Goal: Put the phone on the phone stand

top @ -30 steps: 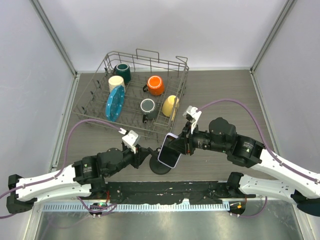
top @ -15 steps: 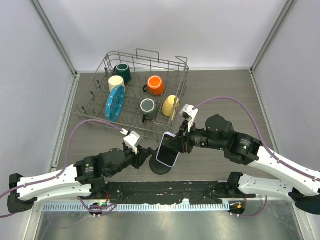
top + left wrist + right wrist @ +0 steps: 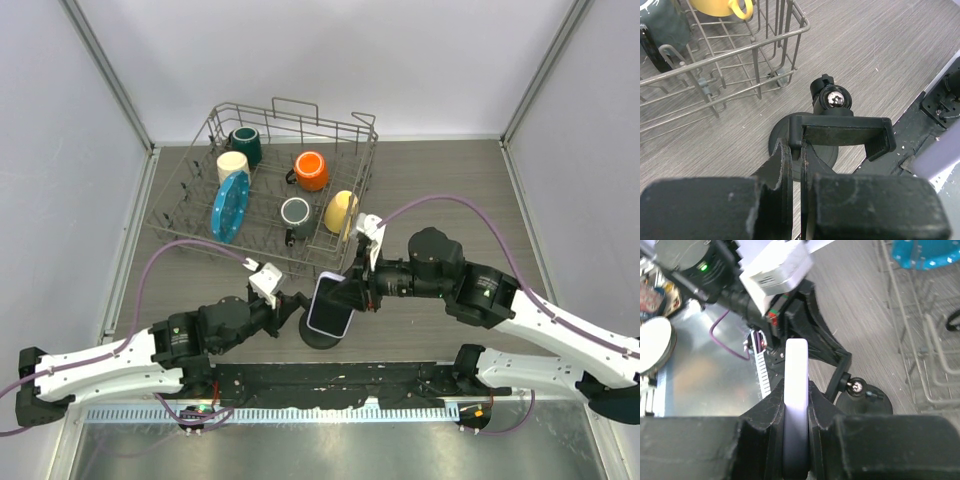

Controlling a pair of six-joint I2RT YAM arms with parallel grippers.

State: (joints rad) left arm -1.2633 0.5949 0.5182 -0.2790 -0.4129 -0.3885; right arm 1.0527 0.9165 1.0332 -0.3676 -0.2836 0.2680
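- The left gripper (image 3: 796,156) has its fingers pressed together on the phone stand (image 3: 842,131), pinching one side lip of its cradle. I judge it does this to steady the stand so the cradle cannot swivel or slide.
- The right gripper (image 3: 796,397) pinches the phone (image 3: 796,365) across its flat faces, edge-on between the fingers. This leaves the far end free to enter the cradle.
- The phone hangs just ahead of the left gripper, over the stand's round base. As far as I can judge, it is not yet seated.
- No brand, label or writing is legible on either one.
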